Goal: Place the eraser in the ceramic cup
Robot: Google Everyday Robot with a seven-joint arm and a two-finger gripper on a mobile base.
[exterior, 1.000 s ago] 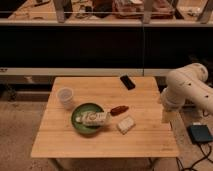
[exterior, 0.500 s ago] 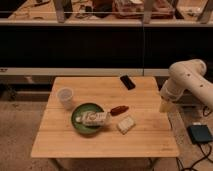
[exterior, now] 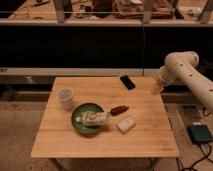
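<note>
The eraser (exterior: pixel 127 82) is a small flat black block lying on the far side of the wooden table (exterior: pixel 105 140), right of centre. The ceramic cup (exterior: pixel 65 97) is a small white round cup standing upright near the table's left edge. My gripper (exterior: pixel 155 88) hangs from the white arm at the table's right edge, a short way right of the eraser and well above the tabletop. It holds nothing that I can see.
A dark green bowl (exterior: pixel 80 123) with a pale packet (exterior: pixel 95 118) in it sits at the table's middle. A red-brown oblong item (exterior: pixel 119 110) and a pale whitish block (exterior: pixel 125 124) lie right of the bowl. A dark box (exterior: pixel 200 134) lies on the floor at right.
The arm has swung toward the far right corner of the table, bringing the gripper closer to the eraser. Nothing on the table has moved.
</note>
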